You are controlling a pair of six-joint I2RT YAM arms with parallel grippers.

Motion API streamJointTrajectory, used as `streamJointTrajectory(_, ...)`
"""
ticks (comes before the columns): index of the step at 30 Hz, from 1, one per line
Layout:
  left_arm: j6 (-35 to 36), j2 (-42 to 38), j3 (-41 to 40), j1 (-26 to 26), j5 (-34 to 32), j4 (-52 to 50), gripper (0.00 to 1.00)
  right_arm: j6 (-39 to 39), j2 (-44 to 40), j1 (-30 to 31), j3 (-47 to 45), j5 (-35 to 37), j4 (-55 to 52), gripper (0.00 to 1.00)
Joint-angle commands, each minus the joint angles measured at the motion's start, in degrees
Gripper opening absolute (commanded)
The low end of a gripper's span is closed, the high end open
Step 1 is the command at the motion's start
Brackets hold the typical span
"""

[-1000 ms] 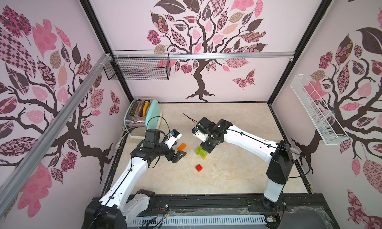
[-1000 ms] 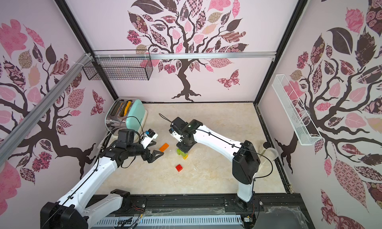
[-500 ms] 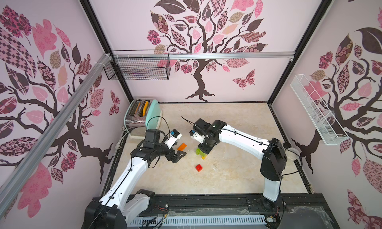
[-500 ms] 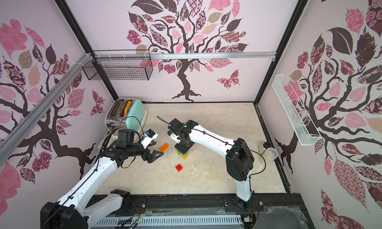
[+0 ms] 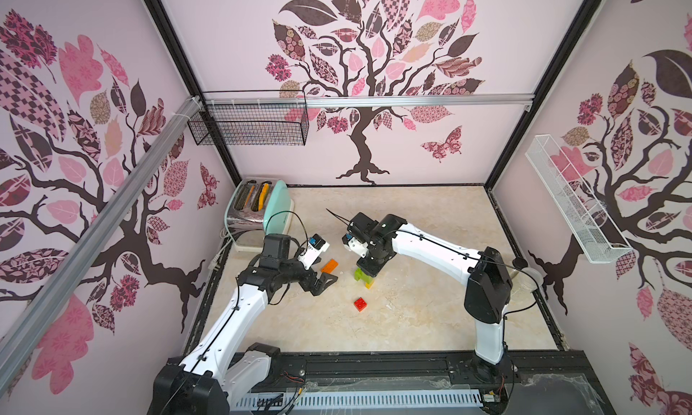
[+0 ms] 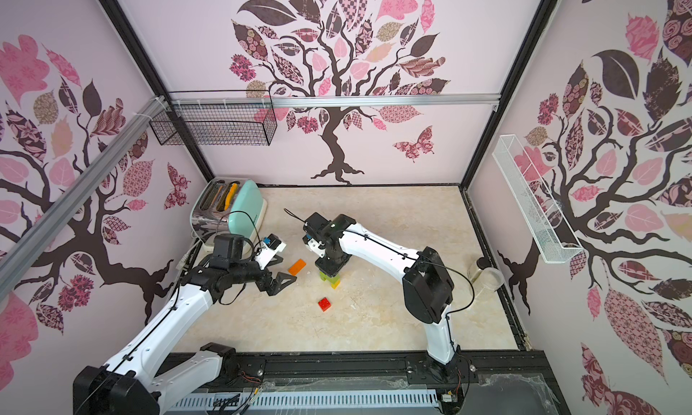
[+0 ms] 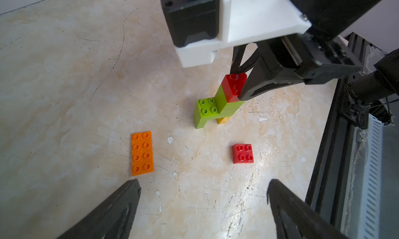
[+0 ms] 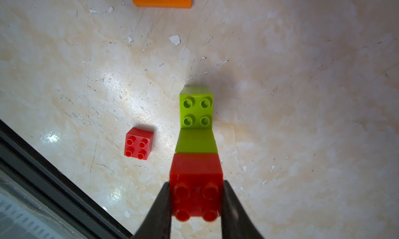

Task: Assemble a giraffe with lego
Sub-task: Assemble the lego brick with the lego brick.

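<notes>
The right gripper (image 8: 196,205) is closed on the top red brick (image 8: 195,168) of the giraffe (image 7: 208,110), which stands mid-scene directly beneath it. The left gripper (image 7: 203,184) is wide open and empty. One orange brick (image 7: 142,153) lies left of the giraffe, nearest the left gripper, long axis near-left to far-right. One loose red brick (image 7: 242,153) lies on the giraffe's near side.

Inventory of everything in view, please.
Giraffe stack: one, lime green, yellow leg, centre of table.
Top brick: one, red, on stack's tall end.
Loose brick: one, red, beside stack.
Long brick: one, orange, flat on table.
Toaster: one, mint and silver, far-left corner.
Black basket: one, back wall.
White basket: one, right wall.
Jar: one, clear, table's right edge.
Left gripper: one, black, open over table.
Right gripper: one, black, shut on top brick.
</notes>
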Motion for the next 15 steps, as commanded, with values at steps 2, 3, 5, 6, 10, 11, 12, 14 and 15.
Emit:
streamJointTrajectory(2, 0.14, -0.05, 0.03, 0.23, 0.54, 0.2, 0.98, 1.01, 3.95, -0.2, 1.27, 0.36, -2.48, 0.16)
streamJointTrajectory(3, 0.21, -0.01, 0.27, 0.25, 0.02, -0.27, 0.98, 1.04, 4.21, -0.25, 1.02, 0.31, -2.54, 0.16)
streamJointTrajectory(5, 0.31, 0.21, -0.04, 0.19, -1.73, 0.18, 0.98, 1.29, 4.69, -0.2, 0.44, 0.91, -2.56, 0.17)
streamJointTrajectory(6, 0.18, 0.34, -0.31, 0.14, -2.86, 0.72, 0.98, 1.52, 5.05, -0.26, 0.14, 1.22, -2.67, 0.17)
streamJointTrajectory(10, -2.72, 2.01, 0.12, -0.45, -10.4, 1.39, 0.98, 2.13, 7.96, -0.25, 2.25, 1.3, -6.38, 0.2)
streamJointTrajectory(11, -2.9, 2.75, 0.19, -0.46, -11.44, 1.34, 0.98, 2.12, 8.48, -0.25, 3.05, 1.51, -7.24, 0.21)
streamJointTrajectory(12, -2.82, 3.68, 0.28, -0.45, -12.01, 1.38, 0.98, 2.31, 9.0, -0.26, 3.96, 1.89, -7.83, 0.22)
streamJointTrajectory(14, -4.4, 6.26, 0.43, -0.54, -13.15, 2.25, 0.98, 2.73, 9.2, -0.25, 5.33, 1.96, -8.39, 0.25)
streamJointTrajectory(15, -5.5, 8.41, 1.29, -0.54, -13.77, 2.18, 0.98, 2.98, 8.92, -0.24, 5.88, 1.58, -8.59, 0.28)
